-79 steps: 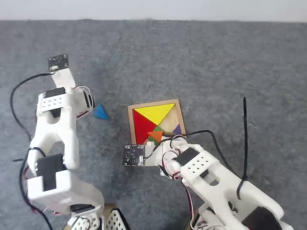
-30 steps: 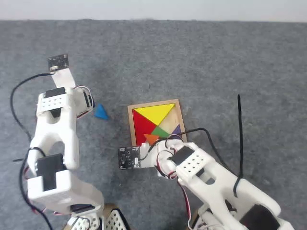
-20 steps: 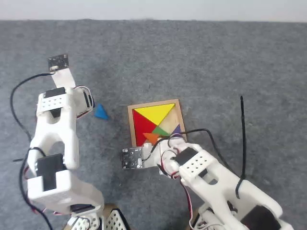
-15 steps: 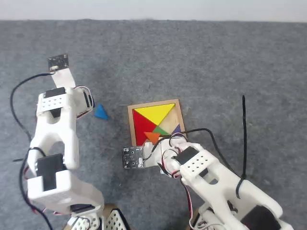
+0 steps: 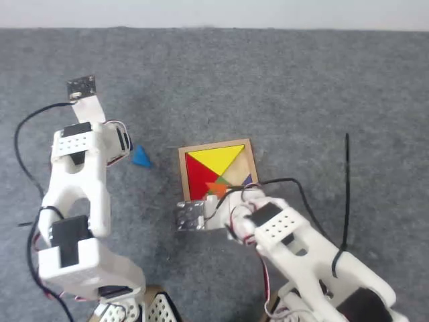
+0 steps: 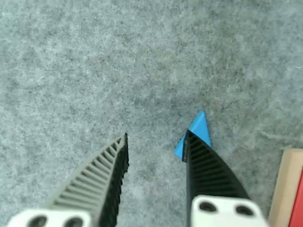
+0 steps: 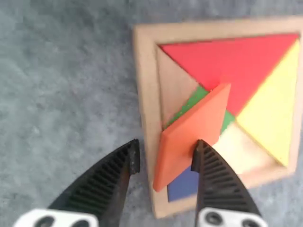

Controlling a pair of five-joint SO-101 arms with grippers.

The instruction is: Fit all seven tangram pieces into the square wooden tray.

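Seemingly loose, the orange piece (image 7: 191, 135) lies between the right arm's open fingers (image 7: 208, 165), against one.

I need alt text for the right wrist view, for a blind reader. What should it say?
An orange piece lies askew over the tray rim, between the open fingers of the right gripper. A red triangle and a yellow triangle sit flat inside.

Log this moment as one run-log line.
left gripper: open, beside blue triangle | right gripper: open, straddling orange piece | orange piece: across tray rim, unseated | blue triangle: on carpet, outside tray
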